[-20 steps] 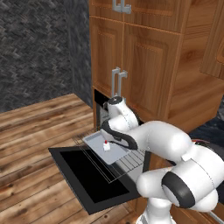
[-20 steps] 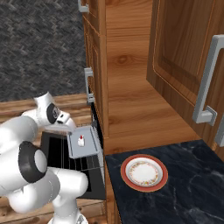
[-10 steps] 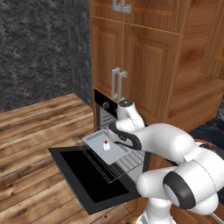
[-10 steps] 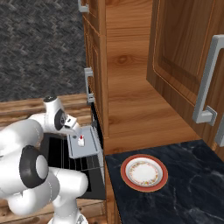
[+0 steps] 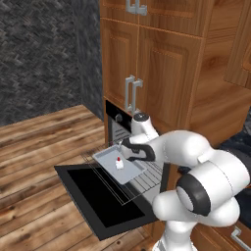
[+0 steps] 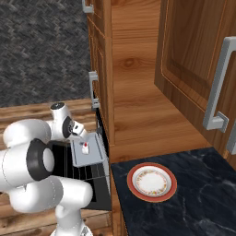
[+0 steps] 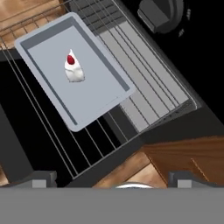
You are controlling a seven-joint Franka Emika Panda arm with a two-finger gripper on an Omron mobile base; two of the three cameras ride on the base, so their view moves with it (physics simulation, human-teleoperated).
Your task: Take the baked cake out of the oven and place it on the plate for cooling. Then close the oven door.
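Left base view: tall wood cabinets (image 5: 171, 73) with silver handles fill the wall, plank floor to the left. Oven (image 5: 115, 128) sits low in the cabinet run, black, one knob near its top edge. No readable writing or brand on it anywhere; the display is too small to make out.

Oven door (image 5: 105, 201) is down flat, dark glass facing up. Wire rack (image 5: 147, 180) is pulled out over the door. Grey tray (image 5: 119, 165) rests on the rack, tilted corner-on to me.

Black marbled counter (image 6: 193, 198) lies right of the oven. Plate (image 6: 152, 181) rests on it, red-orange rim, cream patterned centre, bare.

Arm bends over the rack; gripper (image 7: 111, 179) hangs above the tray's near side, fingers spread wide apart, holding nothing, clear of the tray.

Cake (image 7: 74, 68) lies on the tray, roughly mid-tray, toward one long side. Small white wedge, rounded at the wide end, red dot near the pointed end. Well apart from the plate.
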